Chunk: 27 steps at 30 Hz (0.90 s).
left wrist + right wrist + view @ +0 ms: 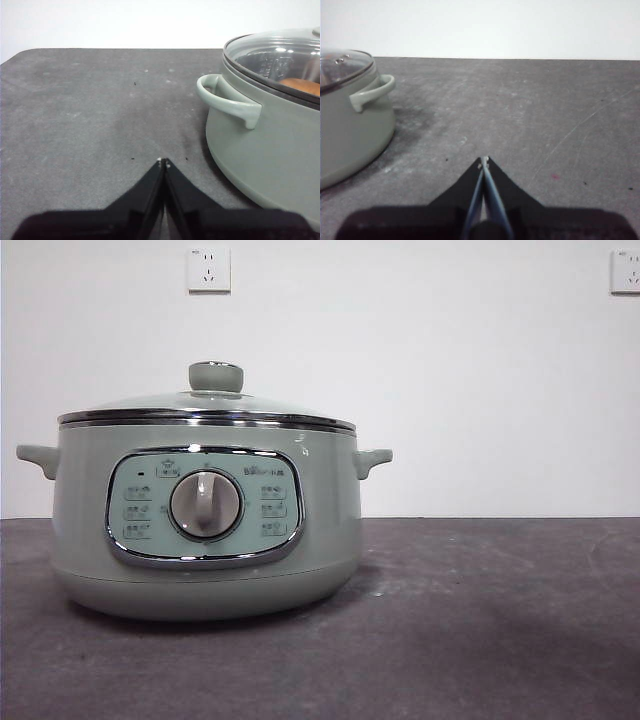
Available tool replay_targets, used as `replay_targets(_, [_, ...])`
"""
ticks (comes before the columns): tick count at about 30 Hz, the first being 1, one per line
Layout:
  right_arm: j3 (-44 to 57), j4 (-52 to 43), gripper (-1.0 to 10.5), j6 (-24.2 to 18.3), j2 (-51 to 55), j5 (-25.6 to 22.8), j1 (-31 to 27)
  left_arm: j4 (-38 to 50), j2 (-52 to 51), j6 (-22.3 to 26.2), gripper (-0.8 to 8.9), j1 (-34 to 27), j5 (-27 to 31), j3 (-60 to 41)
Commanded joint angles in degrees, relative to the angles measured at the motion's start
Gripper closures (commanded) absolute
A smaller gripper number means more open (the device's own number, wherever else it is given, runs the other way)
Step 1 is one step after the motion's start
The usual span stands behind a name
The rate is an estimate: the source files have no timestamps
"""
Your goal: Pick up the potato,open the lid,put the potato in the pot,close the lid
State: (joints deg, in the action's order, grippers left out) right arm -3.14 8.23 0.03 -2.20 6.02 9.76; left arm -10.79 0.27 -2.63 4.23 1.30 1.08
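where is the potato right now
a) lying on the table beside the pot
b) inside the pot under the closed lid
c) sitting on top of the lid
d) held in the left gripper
b: in the left wrist view the orange-brown potato shows through the glass lid, which sits closed on the pot, while the left gripper and right gripper are both shut on nothing above the table.

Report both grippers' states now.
Left gripper: closed, empty, beside the pale sage-green round pot.
Right gripper: closed, empty, over the dark grey table.
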Motion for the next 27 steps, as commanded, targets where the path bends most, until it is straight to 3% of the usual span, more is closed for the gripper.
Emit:
replay_targets(1, [1.62, -0.7, 9.5, 0.55, 1.38, 0.09, -0.02, 0.09, -0.15, -0.35, 8.17, -0.17, -0.07, -0.9])
replay_targets(27, [2.78, 1.46, 9.5, 0.94, 1.81, -0.15, 0.02, 0.11, -0.15, -0.35, 8.17, -0.17, -0.04, -0.9])
